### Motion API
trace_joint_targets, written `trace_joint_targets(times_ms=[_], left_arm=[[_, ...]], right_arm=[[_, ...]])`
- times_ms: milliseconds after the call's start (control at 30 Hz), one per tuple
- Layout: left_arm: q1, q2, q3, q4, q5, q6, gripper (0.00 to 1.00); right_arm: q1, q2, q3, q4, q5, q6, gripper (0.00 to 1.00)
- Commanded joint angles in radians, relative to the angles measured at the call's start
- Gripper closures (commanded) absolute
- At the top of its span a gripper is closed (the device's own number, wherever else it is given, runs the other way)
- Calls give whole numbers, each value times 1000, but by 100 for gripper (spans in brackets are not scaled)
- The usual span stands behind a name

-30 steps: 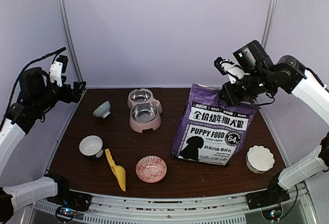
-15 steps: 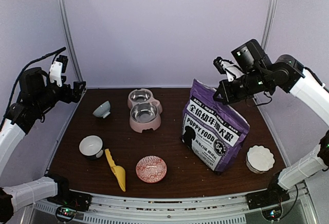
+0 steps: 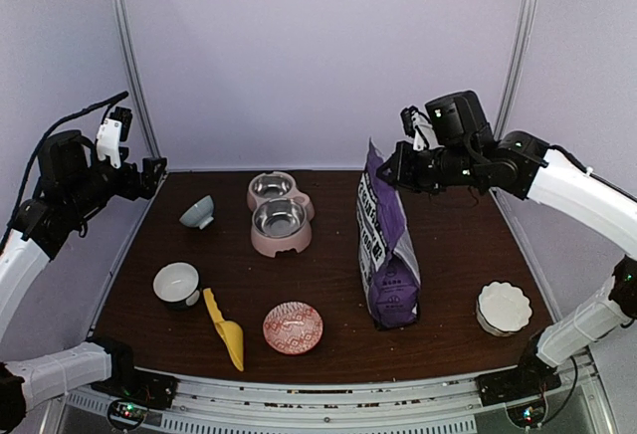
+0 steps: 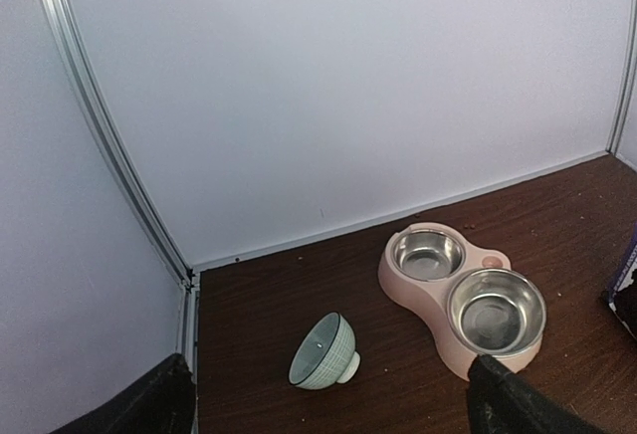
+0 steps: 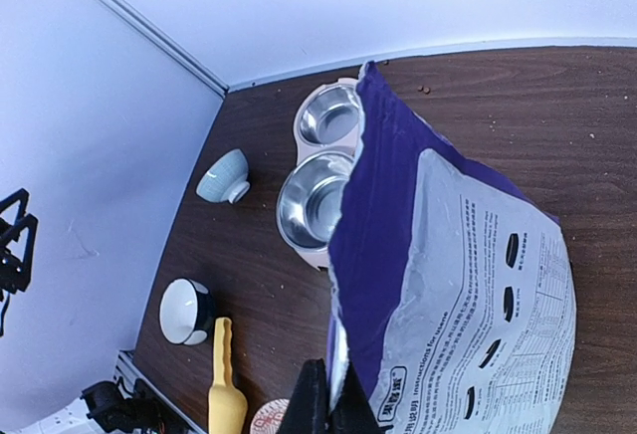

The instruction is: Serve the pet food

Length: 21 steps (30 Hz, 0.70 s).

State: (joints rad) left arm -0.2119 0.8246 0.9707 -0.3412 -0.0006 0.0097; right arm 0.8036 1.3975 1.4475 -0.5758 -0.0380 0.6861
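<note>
Setting: dark brown table [image 3: 448, 245] in a pale lilac booth. We list it from the near edge to the back wall.

1. Near edge: yellow scoop [image 3: 224, 329], lying flat and untouched; red patterned dish [image 3: 293, 327] just beside it; white scalloped bowl [image 3: 503, 308] well off to the right.
2. White bowl [image 3: 176, 283] with a dark outside, left of centre, upright and empty.
3. Purple bag [image 3: 386, 245], standing on its base in mid-table. A second ago we saw its printed front square-on. It has since swung round, so we now see it nearly edge-on, the print facing left and the white back facing right. We see no pet food, and we judge it is all in the bag. A few brown specks [image 5: 425, 88] on the far table may be spilled kibble.
4. Right gripper [image 5: 328, 399], pressed together on the bag's top edge and holding it up.
5. Pink double feeder [image 3: 278, 213], both steel cups empty; blue-green bowl [image 3: 197, 211] tipped on its side to the left.
6. Left gripper [image 3: 147, 173], spread wide, raised at the far left and holding nothing.

Remark: we take the turn to bring the bag's mouth toward the feeder. No serving has begun. A one-corner hold could let the bag topple.
</note>
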Motion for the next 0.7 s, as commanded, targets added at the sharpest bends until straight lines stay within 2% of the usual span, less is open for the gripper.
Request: trace_joint_targets(times_ms=[0,133,267,433,500,567,667], left_arm=[[0,-5,8,27,16,-11,2],[0,-2,8,28,23,-15,2],[0,5,8,27,33,-23,2],[1,10,10,28,36,-26,2],[0,12,10,27,33,-27,2],[0,12,10,28,32,-27,2],[0,11,10,27,28,-27,2]], right_arm=[[7,-38,16,325,59,79,100],[6,-34,-30,356,66,94,100],[3,-23,-48,307,93,26,99],[-1,-66,3,185,121,-127,55],[-1,-84,33,128,153,-174,43],[-2,-94,56,66,202,-201,39],[-4,-89,84,4,252,-214,41]])
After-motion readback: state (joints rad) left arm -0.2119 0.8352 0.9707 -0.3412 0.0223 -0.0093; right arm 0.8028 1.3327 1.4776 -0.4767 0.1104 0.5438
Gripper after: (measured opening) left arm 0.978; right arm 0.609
